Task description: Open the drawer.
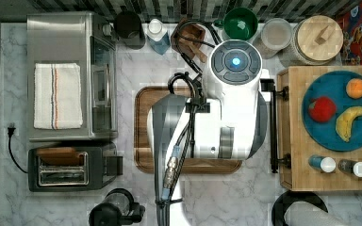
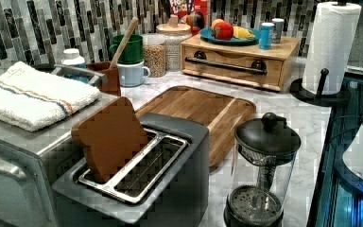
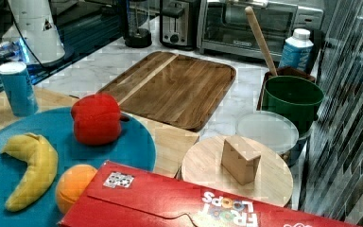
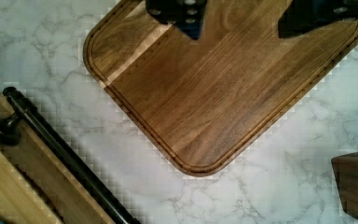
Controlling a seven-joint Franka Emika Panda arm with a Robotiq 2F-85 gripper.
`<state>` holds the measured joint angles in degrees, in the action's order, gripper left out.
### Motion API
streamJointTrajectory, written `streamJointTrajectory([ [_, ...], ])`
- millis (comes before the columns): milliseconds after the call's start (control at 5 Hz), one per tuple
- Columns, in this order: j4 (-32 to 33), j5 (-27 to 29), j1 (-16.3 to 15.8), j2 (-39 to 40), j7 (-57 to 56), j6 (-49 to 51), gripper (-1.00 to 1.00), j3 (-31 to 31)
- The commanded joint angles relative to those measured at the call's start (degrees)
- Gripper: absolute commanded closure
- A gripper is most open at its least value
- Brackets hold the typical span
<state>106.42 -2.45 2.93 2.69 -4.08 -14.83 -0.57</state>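
Though cluttered, white marble counter [image 2: 283, 111], tiled backsplash [image 2: 38, 28].

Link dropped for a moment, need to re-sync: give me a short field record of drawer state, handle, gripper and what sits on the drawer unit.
drawer: light wooden drawer, front flush with its box, looks closed
handle: long black bar handle across the front, nothing touching it
gripper: gripper open, above the dark wooden tray, apart from the handle
on top of unit: blue plate with fruit, two small shakers
task status: not yet opened
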Motion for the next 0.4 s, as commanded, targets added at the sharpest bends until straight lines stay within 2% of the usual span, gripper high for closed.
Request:
streamJointTrajectory([
  [200, 0.1, 0.0, 0.1, 0.2, -0.4, -0.1, -1.0, 0.1],
  [400, 0.1, 0.0, 0.3, 0.2, -0.4, -0.1, -1.0, 0.3],
])
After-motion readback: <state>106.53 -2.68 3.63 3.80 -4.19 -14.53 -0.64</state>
